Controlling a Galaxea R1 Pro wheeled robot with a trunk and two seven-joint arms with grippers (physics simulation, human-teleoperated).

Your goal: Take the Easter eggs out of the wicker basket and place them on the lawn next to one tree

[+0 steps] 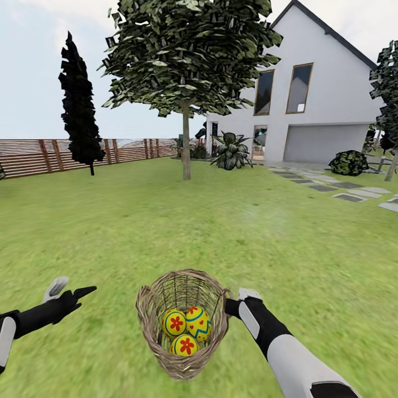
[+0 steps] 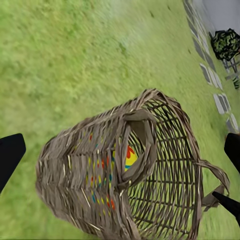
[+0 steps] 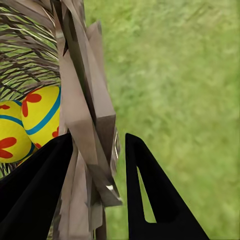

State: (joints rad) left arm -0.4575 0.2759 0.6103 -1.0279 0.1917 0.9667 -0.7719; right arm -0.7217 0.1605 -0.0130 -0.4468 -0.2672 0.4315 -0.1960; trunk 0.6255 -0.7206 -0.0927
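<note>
The wicker basket [image 1: 182,323] hangs above the lawn [image 1: 166,221] just in front of me, with three Easter eggs in it: one [image 1: 174,323], another [image 1: 198,322] and a third [image 1: 185,346]. My right gripper [image 1: 235,303] is shut on the basket's right handle; in the right wrist view its fingers [image 3: 150,190] straddle the wicker rim [image 3: 85,115], beside two eggs [image 3: 42,112]. My left gripper [image 1: 77,285] hovers open to the basket's left, clear of it. The left wrist view shows the basket's side [image 2: 85,170]. A grey-trunked tree [image 1: 186,149] stands far ahead.
A dark cypress [image 1: 80,110] rises by the slat fence [image 1: 33,156] at the far left. The white house [image 1: 320,94], a spiky plant [image 1: 231,152], a shrub [image 1: 348,163] and stepping stones [image 1: 342,192] lie to the far right. Open grass stretches between basket and tree.
</note>
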